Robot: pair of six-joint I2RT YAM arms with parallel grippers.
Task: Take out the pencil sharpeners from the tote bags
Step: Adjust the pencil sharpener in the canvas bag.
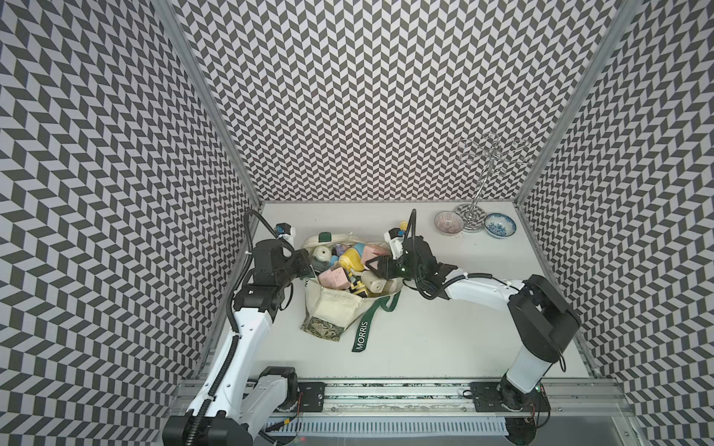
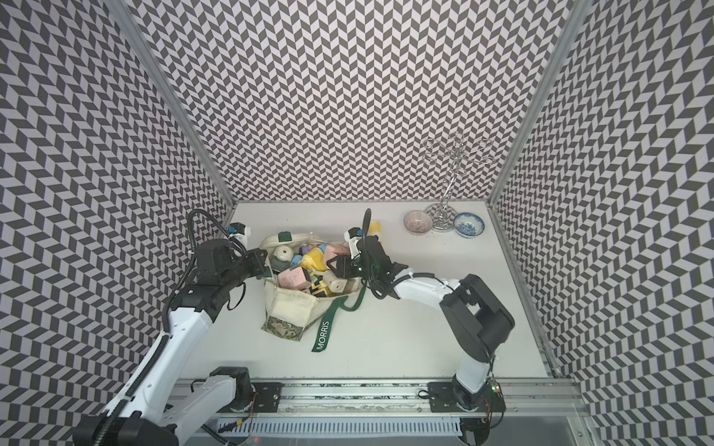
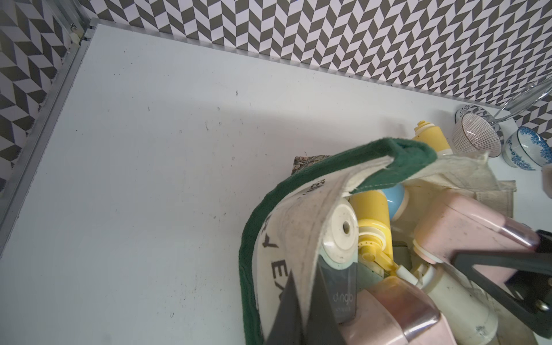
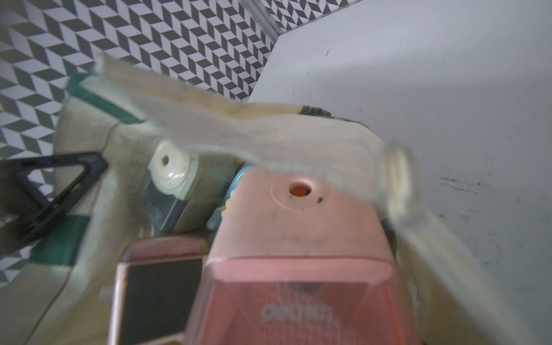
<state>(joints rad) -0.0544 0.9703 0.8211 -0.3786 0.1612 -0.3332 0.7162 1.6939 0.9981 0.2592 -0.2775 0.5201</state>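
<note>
The cream tote bag [image 1: 332, 309] with the green "MORRIS" strap [image 1: 363, 336] lies open on the table, seen in both top views, and is full of pastel pencil sharpeners [image 1: 349, 258]. My left gripper [image 3: 304, 268] is shut on the bag's lettered rim and holds it up. My right gripper [image 1: 376, 267] reaches into the bag's mouth. A pink pencil sharpener [image 4: 298, 233] fills the space at its jaws, and one black finger [image 3: 501, 263] lies along its side. The fingertips themselves are hidden. A yellow sharpener [image 1: 403, 225] stands on the table behind the bag.
Two small patterned bowls [image 1: 448, 223] [image 1: 499, 226] and a chrome wire stand [image 1: 472, 216] sit at the back right. Patterned walls close in the table on three sides. An aluminium rail [image 1: 386, 394] with both arm bases runs along the front.
</note>
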